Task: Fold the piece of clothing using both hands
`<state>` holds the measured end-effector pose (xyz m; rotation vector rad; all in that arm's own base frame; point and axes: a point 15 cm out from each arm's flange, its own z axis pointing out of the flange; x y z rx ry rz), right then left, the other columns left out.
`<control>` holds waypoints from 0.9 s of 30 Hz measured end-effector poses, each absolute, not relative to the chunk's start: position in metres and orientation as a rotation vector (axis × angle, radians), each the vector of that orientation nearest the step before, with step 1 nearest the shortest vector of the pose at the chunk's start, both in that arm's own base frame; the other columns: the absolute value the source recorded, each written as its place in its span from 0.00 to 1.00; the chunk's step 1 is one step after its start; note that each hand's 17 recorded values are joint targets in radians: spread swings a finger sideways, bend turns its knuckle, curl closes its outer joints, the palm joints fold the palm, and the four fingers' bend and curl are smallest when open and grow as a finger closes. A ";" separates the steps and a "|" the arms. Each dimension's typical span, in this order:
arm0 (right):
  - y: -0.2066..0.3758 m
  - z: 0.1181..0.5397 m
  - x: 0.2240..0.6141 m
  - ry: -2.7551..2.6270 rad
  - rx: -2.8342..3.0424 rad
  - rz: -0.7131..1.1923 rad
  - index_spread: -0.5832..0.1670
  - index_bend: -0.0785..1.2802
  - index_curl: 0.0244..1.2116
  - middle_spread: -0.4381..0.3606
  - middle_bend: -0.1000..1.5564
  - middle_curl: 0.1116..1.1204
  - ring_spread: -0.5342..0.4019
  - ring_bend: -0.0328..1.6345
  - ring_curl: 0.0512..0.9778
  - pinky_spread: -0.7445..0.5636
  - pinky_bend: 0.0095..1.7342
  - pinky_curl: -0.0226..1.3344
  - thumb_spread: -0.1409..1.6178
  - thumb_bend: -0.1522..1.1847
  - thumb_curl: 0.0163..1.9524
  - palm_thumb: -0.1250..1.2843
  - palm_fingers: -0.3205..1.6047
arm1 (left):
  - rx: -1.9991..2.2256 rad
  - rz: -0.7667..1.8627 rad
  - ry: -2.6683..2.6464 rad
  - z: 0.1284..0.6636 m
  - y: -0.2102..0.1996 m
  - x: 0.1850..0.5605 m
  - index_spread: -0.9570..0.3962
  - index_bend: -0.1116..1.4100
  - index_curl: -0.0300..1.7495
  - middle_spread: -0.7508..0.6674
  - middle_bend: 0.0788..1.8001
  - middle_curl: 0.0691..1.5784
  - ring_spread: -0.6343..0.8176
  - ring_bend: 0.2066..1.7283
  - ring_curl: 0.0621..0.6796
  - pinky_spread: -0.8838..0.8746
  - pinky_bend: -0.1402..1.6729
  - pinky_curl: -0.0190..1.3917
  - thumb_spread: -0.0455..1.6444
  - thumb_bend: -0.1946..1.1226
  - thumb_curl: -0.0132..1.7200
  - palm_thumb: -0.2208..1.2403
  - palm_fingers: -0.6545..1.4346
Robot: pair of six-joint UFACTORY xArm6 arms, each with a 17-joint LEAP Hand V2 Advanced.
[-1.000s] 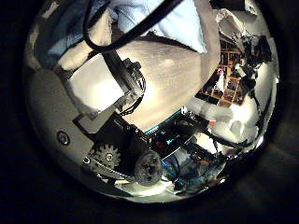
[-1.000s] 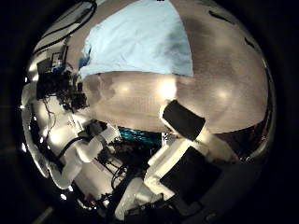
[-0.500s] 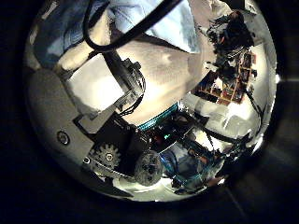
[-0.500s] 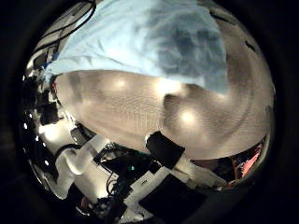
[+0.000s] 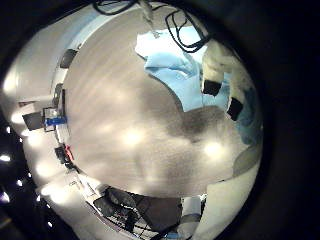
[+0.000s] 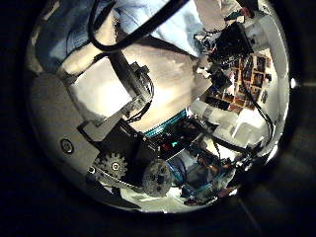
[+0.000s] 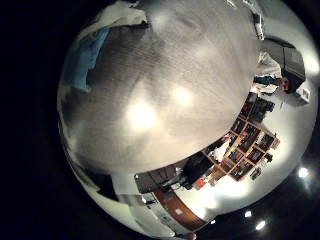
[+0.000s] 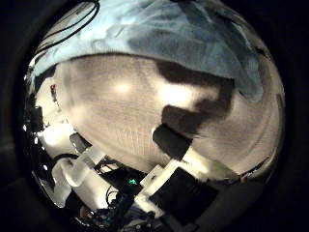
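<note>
The light blue garment (image 8: 164, 39) lies rumpled on the bench (image 8: 116, 97), close under the right hand (image 8: 179, 169), whose fingers reach out straight, apart and holding nothing. It also lies near the left hand (image 6: 118, 94); whether that hand's fingers are open cannot be told.

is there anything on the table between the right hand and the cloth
Nothing visible. In the right thumb side palm view, only bare table lies between the right hand and the light blue garment.
</note>
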<state>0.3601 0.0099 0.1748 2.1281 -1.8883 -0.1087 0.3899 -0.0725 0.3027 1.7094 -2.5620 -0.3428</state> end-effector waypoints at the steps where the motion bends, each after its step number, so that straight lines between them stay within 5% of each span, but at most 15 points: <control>1: 0.010 0.174 0.360 -1.889 2.126 -0.109 0.42 0.20 0.26 0.35 0.36 0.35 0.31 0.58 0.26 0.54 0.44 0.05 0.67 0.10 0.17 0.45 0.43 | 1.708 -0.344 -2.562 0.303 -0.073 0.389 0.16 0.47 0.71 0.15 0.57 0.62 0.13 0.74 0.71 0.10 0.57 0.41 0.66 0.14 0.40 0.68 0.84; 7: 0.013 0.176 0.362 -1.901 2.120 -0.089 0.29 0.21 0.29 0.24 0.42 0.42 0.24 0.67 0.34 0.29 0.58 0.09 0.67 0.11 0.19 0.54 0.64 | 1.706 -0.337 -2.568 0.317 -0.069 0.382 0.16 0.46 0.72 0.15 0.56 0.62 0.13 0.74 0.71 0.10 0.56 0.41 0.66 0.14 0.41 0.68 0.84; 10: 0.009 0.179 0.365 -1.892 2.116 -0.048 0.21 0.32 0.36 0.21 0.50 0.49 0.25 0.69 0.39 0.26 0.63 0.13 0.68 0.13 0.20 0.61 0.81 | 1.710 -0.331 -2.570 0.321 -0.068 0.380 0.16 0.46 0.72 0.15 0.56 0.63 0.13 0.74 0.71 0.10 0.56 0.42 0.66 0.14 0.41 0.68 0.84; 18: 0.006 0.200 0.372 -1.900 2.160 0.029 0.22 0.66 0.58 0.25 0.69 0.65 0.29 0.77 0.51 0.33 0.77 0.24 0.71 0.15 0.24 0.74 0.81 | 1.695 -0.320 -2.584 0.326 -0.065 0.367 0.15 0.45 0.73 0.15 0.55 0.63 0.13 0.73 0.71 0.10 0.55 0.43 0.66 0.14 0.41 0.68 0.84; 27: -0.003 0.236 0.347 -1.879 2.152 0.022 0.30 0.78 0.69 0.31 0.78 0.72 0.31 0.84 0.62 0.39 0.85 0.32 0.73 0.13 0.28 0.78 0.73 | 1.604 -0.413 -2.550 0.322 -0.054 0.320 0.15 0.45 0.73 0.15 0.55 0.63 0.13 0.73 0.71 0.09 0.55 0.43 0.66 0.14 0.41 0.68 0.85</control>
